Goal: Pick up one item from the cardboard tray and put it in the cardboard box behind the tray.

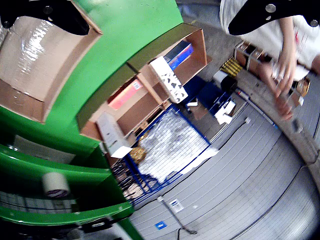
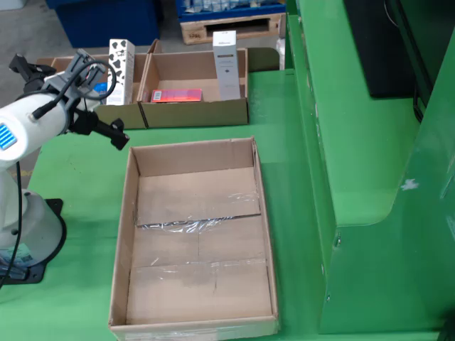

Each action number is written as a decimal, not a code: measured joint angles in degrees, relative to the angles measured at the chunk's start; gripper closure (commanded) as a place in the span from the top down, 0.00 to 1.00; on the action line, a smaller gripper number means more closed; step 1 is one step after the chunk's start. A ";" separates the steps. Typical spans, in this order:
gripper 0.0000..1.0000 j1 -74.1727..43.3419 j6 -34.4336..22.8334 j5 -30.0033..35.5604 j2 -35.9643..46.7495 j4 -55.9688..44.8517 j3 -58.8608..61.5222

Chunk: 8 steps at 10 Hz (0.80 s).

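Gripper (image 2: 114, 133) hangs just left of cardboard tray (image 2: 264, 213), by its far corner; can't tell if fingers are apart. Tray looks bare inside. Behind tray, cardboard box (image 2: 195, 112) w/ red pack (image 2: 176, 95) & tall white carton (image 2: 226, 65).

**Q:** Is any text, brand, number or sign legible in either view?

**A:** No. In the fixed view, the red flat package (image 2: 177, 95) carries a pale label patch, the tall white carton (image 2: 226, 65) carries small dark print near its top, and the black-and-white patterned carton (image 2: 121, 62) shows pattern only. All print is too small to read.

**Q:** And in the view riding on the arm?

**A:** The red package (image 1: 126, 94) shows a white label and the floor bears a blue sticker (image 1: 160, 225). Neither is legible.
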 measured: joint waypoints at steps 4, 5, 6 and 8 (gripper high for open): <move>1.00 -11.07 0.00 0.00 0.00 0.00 0.00; 1.00 -14.23 0.00 0.00 0.00 0.00 0.00; 1.00 -16.60 0.00 0.00 0.00 0.00 0.00; 1.00 -22.14 0.00 0.00 0.00 0.00 0.00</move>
